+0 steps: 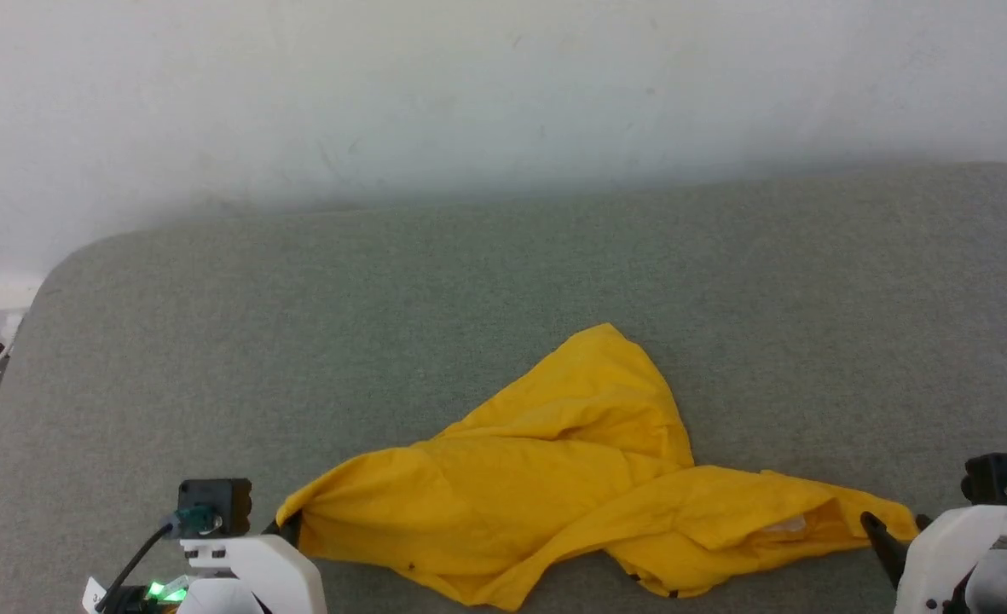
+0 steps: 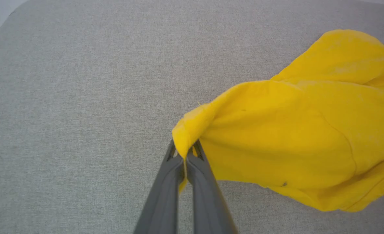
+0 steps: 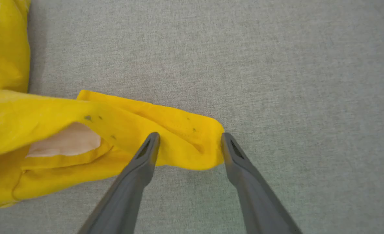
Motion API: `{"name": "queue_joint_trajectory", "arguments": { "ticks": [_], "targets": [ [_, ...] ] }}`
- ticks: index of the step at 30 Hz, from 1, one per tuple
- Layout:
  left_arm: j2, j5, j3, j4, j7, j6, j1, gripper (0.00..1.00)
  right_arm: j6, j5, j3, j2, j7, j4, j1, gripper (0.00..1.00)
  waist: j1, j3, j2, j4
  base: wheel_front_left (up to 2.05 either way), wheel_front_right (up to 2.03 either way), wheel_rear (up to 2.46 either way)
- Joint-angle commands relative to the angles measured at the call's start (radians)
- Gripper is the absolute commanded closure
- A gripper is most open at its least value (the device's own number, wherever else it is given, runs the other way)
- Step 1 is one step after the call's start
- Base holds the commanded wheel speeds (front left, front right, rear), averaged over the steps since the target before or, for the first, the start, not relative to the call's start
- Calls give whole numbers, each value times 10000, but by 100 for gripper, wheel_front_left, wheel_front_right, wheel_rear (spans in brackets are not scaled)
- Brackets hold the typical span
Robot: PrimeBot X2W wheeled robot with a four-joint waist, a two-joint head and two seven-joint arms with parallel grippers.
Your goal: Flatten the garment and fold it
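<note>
On a grey padded surface [image 1: 469, 281], the left gripper [image 2: 184, 152] pinched the left corner of the crumpled yellow garment [image 1: 554, 477]. The garment lay near the front edge, with open surface beyond. A pale inner patch [image 3: 65, 143] showed; any writing was unreadable. The right gripper [image 3: 190, 143] stood open, its fingers astride the right corner.

Plain bright yellow garment [image 1: 554, 477], pale patch [image 3: 65, 143] inside; grey-green woven cover [image 1: 469, 281]; white wall [image 1: 469, 85]
</note>
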Motion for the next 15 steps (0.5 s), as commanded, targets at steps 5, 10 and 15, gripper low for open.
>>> {"name": "queue_joint_trajectory", "arguments": {
  "ticks": [5, 10, 15],
  "targets": [
    [-2, -95, -28, -107, -58, 89, -139, 100, -9, 737, 611, -273, 1060, 1258, -954, 0, -1, 414, 0, 91, 0, 0, 0],
    [9, -117, -58, -89, -69, 91, -271, 100, -9, 1546, 1316, -196, 1921, 2236, -1369, 0, -1, 625, 0, 135, 0, 0, 0],
    [-1, -186, -94, -17, -85, 79, -262, 100, -9, 2445, 1958, -155, 3135, 2861, -1404, 100, -1, 575, 0, 162, 0, 0, 0]
  ]
}}
